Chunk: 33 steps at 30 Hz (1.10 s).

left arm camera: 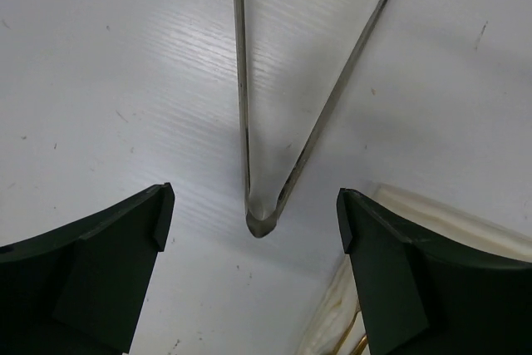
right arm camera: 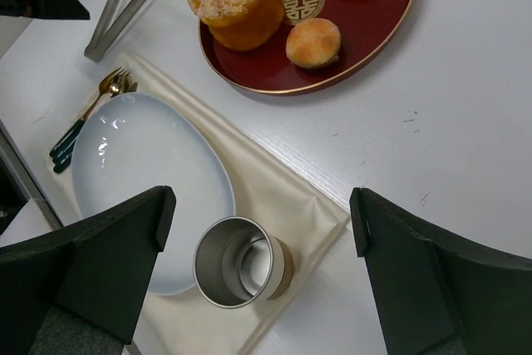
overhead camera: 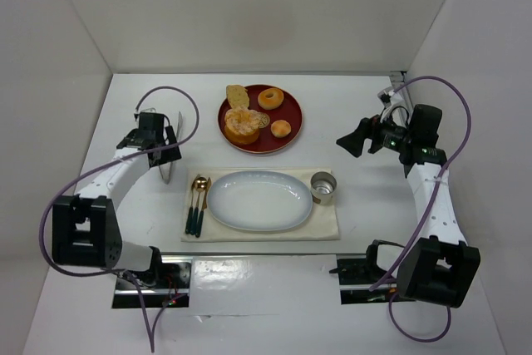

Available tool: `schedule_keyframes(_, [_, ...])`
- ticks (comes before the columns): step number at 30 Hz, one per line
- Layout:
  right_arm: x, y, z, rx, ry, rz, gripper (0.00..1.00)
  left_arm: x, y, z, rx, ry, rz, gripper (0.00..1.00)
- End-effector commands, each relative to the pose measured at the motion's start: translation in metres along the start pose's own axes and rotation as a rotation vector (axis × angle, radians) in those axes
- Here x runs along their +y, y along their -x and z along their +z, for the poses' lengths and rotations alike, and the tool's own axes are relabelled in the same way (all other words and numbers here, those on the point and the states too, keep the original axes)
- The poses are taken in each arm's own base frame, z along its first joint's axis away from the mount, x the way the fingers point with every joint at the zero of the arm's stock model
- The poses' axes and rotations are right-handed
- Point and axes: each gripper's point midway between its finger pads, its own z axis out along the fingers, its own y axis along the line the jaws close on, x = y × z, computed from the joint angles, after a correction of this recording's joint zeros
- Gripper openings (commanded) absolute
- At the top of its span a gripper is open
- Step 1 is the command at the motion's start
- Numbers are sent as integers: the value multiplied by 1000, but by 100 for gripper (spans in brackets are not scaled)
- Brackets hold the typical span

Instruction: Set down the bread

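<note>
The large bread (right arm camera: 313,42) looks rough and crumbly, the small round buns smoother, the tray (right arm camera: 374,18) glossy (lacquered), the cup (right arm camera: 241,263) brushed metal.

The top external camera sits above and behind the arm bases, facing forward and down, far enough back to take in the whole table (overhead camera: 357,106). The left wrist camera looks almost straight down past the left gripper (left arm camera: 254,195), very near the surface (only the joined end of the tongs (left arm camera: 259,220) and a corner of the placemat (left arm camera: 449,220) fit). The right wrist camera, behind the right gripper (right arm camera: 263,195), rides higher and slants across the cup (right arm camera: 241,262), plate (right arm camera: 141,155) and red tray (right arm camera: 366,47). Both wrist views share tongs and placemat; the overhead view holds all of it.
</note>
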Motion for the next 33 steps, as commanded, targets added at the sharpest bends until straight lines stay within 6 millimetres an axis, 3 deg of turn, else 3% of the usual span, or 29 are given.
schedule_keyframes(1, [11,16,-6,-37,31,-76,100,-12,22,10,-26,-63,-19,98])
schedule_keyframes(4, [11,16,-6,-37,31,-76,100,-17,14,24,20,-82,-5,98])
schedule_keyframes(10, [12,18,-8,-42,30,-83,100,-28,20,33,17,-128,24,98])
schedule_keyframes(18, [12,18,-8,-42,30,-83,100,-22,11,59,79,-110,52,96])
schedule_keyframes(33, [13,20,-8,-48,39,-91,100,-26,5,82,129,-157,99,90])
